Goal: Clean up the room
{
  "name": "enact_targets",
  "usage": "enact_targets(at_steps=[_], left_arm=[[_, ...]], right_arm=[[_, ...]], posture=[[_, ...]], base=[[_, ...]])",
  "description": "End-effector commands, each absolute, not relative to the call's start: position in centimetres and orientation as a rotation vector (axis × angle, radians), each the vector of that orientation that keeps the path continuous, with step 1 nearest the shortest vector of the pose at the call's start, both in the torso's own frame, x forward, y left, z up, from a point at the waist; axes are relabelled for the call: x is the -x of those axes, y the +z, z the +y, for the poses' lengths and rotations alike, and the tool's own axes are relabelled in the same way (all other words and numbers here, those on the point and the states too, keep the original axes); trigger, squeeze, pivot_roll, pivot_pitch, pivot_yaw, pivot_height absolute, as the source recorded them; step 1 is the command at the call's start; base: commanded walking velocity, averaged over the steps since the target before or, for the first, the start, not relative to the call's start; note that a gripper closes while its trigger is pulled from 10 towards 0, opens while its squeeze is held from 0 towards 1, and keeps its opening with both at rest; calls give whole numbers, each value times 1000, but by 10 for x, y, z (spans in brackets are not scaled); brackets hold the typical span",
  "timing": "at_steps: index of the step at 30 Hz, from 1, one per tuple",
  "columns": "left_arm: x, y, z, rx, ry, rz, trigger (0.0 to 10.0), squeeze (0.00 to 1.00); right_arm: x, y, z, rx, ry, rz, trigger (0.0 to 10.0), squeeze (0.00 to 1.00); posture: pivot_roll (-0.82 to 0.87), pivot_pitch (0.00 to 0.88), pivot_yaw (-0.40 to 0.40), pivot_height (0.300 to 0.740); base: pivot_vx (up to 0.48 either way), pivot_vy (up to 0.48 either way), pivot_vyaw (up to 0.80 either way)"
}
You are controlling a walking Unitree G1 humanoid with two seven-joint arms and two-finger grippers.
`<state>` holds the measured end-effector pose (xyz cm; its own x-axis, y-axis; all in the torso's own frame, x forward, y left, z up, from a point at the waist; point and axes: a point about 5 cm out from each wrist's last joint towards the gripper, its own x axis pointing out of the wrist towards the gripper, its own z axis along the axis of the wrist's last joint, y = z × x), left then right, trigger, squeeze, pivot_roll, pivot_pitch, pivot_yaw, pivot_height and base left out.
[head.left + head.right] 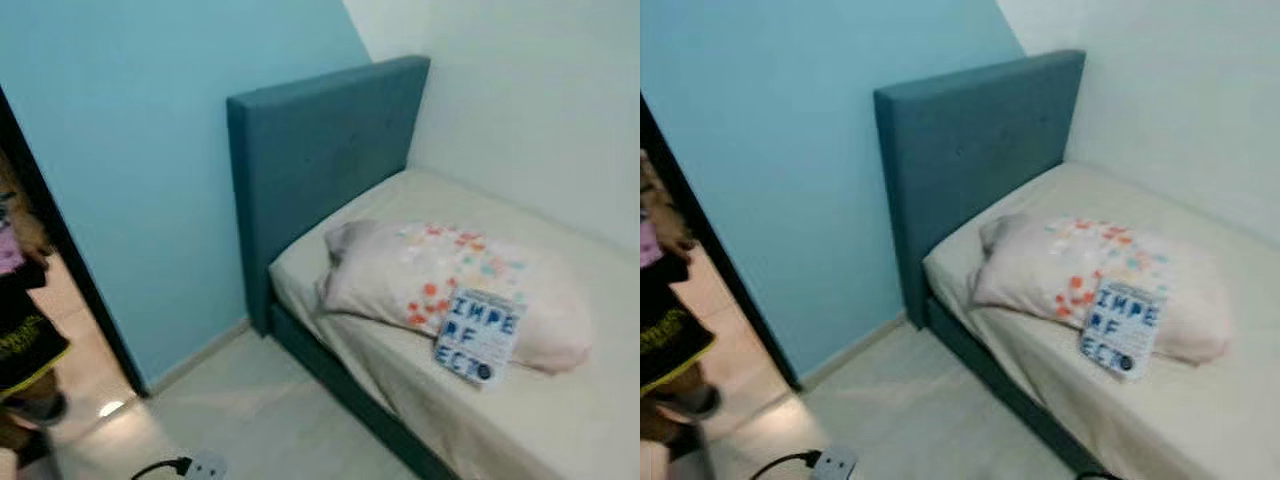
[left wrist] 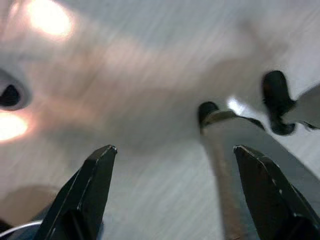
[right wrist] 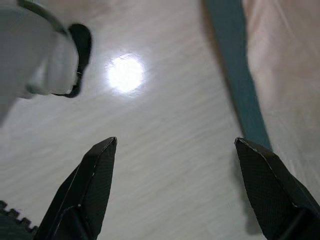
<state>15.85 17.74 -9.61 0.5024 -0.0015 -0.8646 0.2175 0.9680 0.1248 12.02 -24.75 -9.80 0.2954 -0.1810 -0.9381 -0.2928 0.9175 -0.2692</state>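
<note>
A small home bedroom: a single bed with a teal upholstered headboard (image 1: 320,160) and cream sheet stands in the corner of a light blue wall (image 1: 150,150) and a white wall. A pale dotted pillow (image 1: 440,285) lies near the head of the bed with a white blue-lettered book (image 1: 477,335) leaning on it, above pale wood-look flooring (image 1: 270,420).

A white book (image 1: 477,335) with blue block letters leans tilted against a pale pillow (image 1: 440,285) with orange and teal spots, near the bed's (image 1: 560,420) headboard end.
</note>
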Motion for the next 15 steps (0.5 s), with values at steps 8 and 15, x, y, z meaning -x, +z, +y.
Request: enact_targets(at_steps=[8,15], left_arm=[[-162,-93,190,-250,-151,1037,10000,0],[-161,-95,176,-251,-174,1030,10000,0]], right_arm=[[-120,-95,-258,446,5,1292,10000,0],[-119,-95,-260,449,-10,1292,10000,0]], posture=[[20,0,-50,740],[20,0,-48,740]], base=[[0,0,-689],[0,0,-788]])
